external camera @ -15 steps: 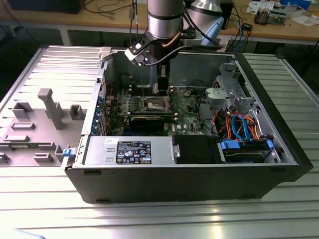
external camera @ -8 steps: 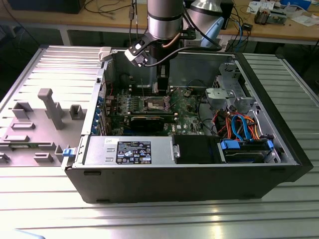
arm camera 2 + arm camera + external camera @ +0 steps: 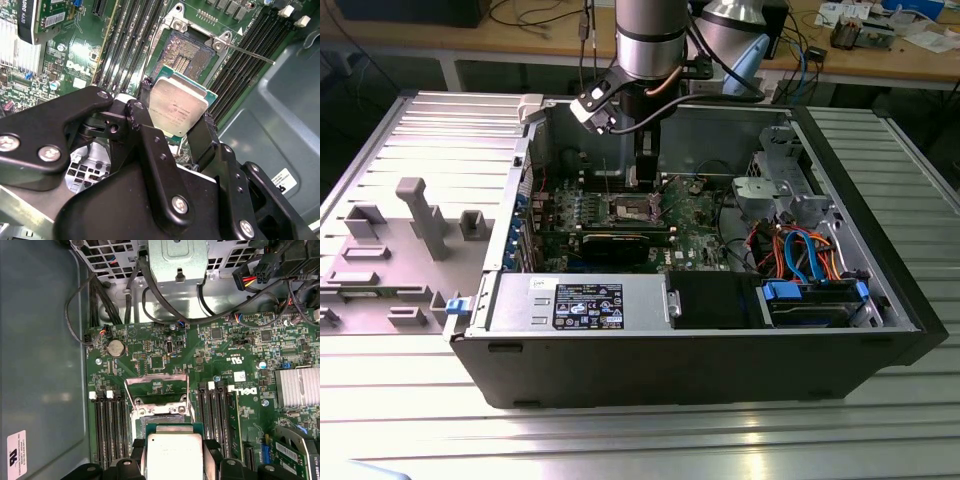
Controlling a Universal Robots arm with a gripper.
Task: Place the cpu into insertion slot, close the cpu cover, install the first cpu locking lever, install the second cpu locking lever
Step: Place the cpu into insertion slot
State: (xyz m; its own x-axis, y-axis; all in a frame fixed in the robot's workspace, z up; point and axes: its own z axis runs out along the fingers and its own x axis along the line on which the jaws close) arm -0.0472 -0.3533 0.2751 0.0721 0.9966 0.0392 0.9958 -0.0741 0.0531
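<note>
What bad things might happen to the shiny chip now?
The cpu is held just by its edges, so it might slip from the fingers. It hangs near the open slot; landing crooked may damage it. The raised cover stands close and might get bumped.

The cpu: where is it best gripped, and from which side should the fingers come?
By two opposite thin edges, coming from the side of its metal face. The cpu is a thin flat square, and the gripper pinches it this way, fingers on opposite edges, underside left free toward the open insertion slot.
</note>
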